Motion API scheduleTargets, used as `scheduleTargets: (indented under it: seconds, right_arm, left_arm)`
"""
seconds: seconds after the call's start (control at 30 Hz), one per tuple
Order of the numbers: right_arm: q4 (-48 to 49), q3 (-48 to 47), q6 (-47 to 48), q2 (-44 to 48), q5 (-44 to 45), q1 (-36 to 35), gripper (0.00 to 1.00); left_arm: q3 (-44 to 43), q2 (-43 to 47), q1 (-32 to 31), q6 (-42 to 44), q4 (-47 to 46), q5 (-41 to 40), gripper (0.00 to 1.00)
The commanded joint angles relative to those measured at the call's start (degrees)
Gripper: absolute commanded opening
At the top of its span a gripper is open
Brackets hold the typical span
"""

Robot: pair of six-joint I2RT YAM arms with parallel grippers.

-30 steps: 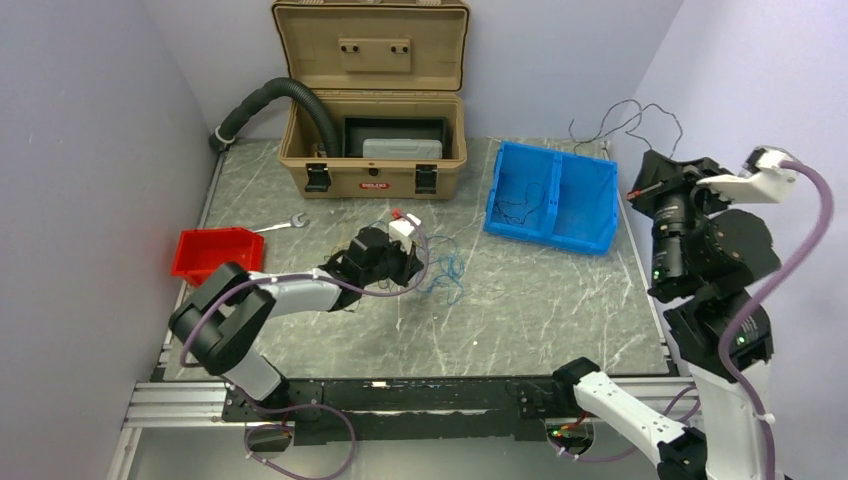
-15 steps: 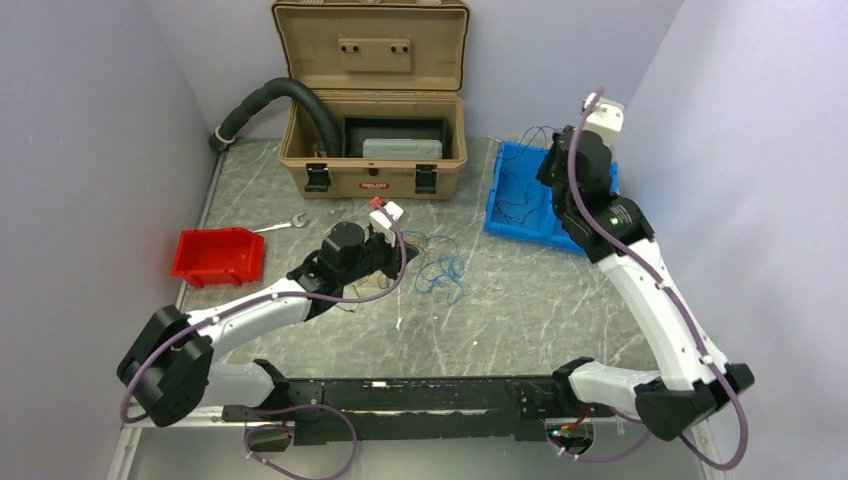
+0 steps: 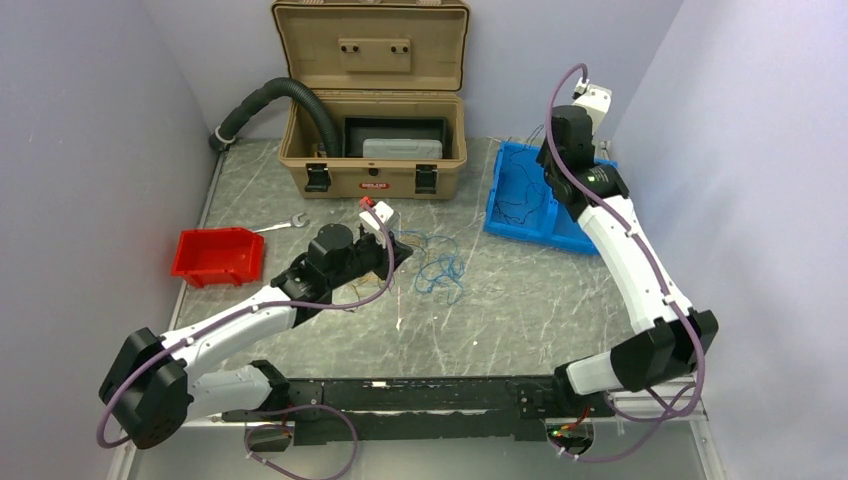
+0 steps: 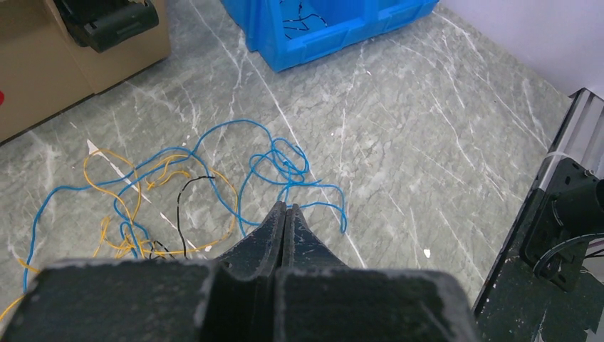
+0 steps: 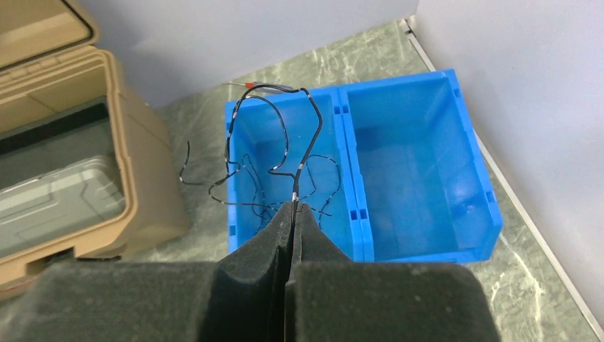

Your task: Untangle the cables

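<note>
Two tools: right tool (image 5: 292, 206) clamped on black cable (image 5: 314, 135) above blue bin (image 5: 427, 239), left tool (image 4: 284, 207) pressed together; case label (image 3: 373, 185) unreadable.

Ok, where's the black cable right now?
Right wrist view: the black cable is pinched in the right claw, looping up over the left compartment of the blue bin, just right of the tan case.

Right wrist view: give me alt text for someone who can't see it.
The right end effector, shut, pinches a black cable that loops up over the left compartment of a blue bin. A tan case sits to the left.
</note>
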State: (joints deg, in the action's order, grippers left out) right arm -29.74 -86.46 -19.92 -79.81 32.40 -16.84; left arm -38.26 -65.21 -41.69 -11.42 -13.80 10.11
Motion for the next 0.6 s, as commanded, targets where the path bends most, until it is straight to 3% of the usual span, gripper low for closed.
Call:
scheduleTargets:
  seconds: [0.0,0.37,0.4,0.43,0.47,0.5,0.57]
  right_arm:
    - [2.0,-2.8,-1.2,-3.8,-0.2,2.0,0.0]
    - [0.1,-5.3,-7.8,-18.8,7.4,2.6,0.0]
    - [-1.2,-6.4,-8.8,-20.7,8.9,2.6,0.05]
    - [-2.0,-7.6,-8.8,-22.5,9.5,2.7,0.24]
    - [-3.4,-9.1,-8.7,-24.2,9.3,2.6,0.62]
    - [-5.1,-10.7,-8.5,-25.5,8.5,2.6,0.78]
    - [-7.0,-12.8,-7.4,-26.0,5.8,2.7,0.84]
  left_arm:
    - [-1.3,2.0,-0.1,0.5,0.7,-0.4,0.0]
    - [-2.8,3.0,-0.1,0.9,4.2,-1.9,0.0]
    - [-2.8,3.1,-0.2,0.8,4.5,-2.5,0.0]
    - [-2.9,3.2,-0.1,0.4,5.0,-3.4,0.0]
    - [-3.2,3.2,-0.1,0.1,5.8,-5.1,0.0]
    - [-3.4,3.2,-0.2,-0.4,7.2,-6.4,0.01]
    - [-3.9,3.4,-0.2,-1.0,9.2,-9.2,0.07]
